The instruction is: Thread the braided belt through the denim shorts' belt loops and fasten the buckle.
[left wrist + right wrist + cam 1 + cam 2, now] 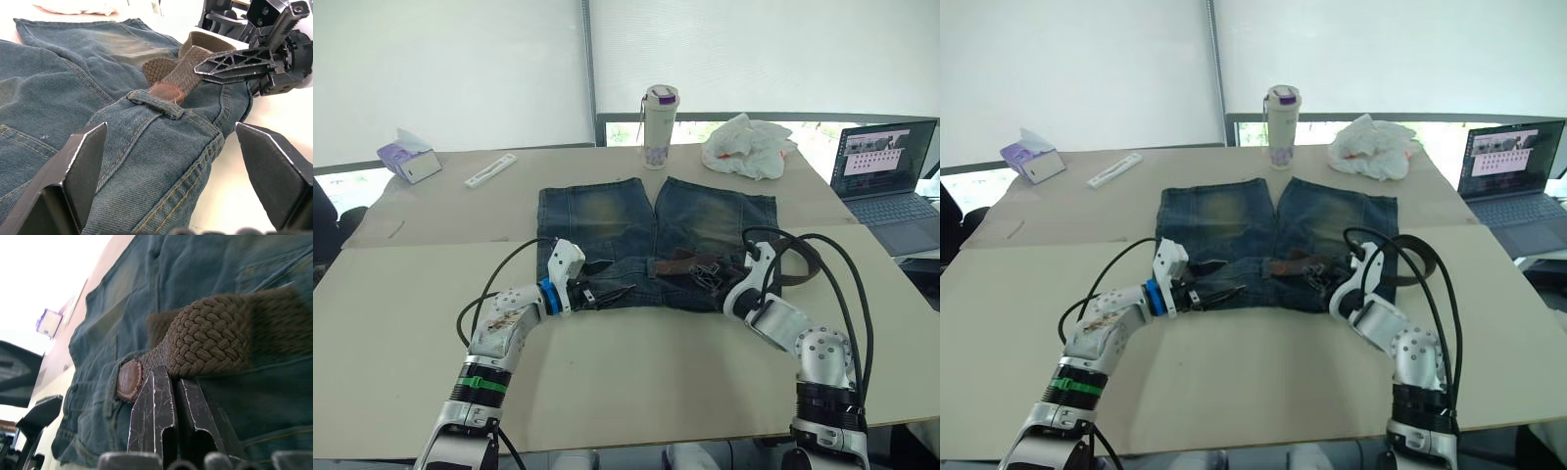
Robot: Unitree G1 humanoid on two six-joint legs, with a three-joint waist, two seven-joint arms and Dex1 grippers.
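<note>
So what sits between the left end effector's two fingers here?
In the left wrist view, the denim shorts' bunched waistband lies between the open left end effector fingers, with a belt loop on top and the braided belt's leather tip at it.

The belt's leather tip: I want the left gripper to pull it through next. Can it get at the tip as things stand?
Not yet. The left gripper is open just short of the belt loop, and the belt's leather tip is still at its far side, only starting into it. The right gripper pinches the braided belt farther back.

bright window backlight, glare, blurred wrist close-ups.
</note>
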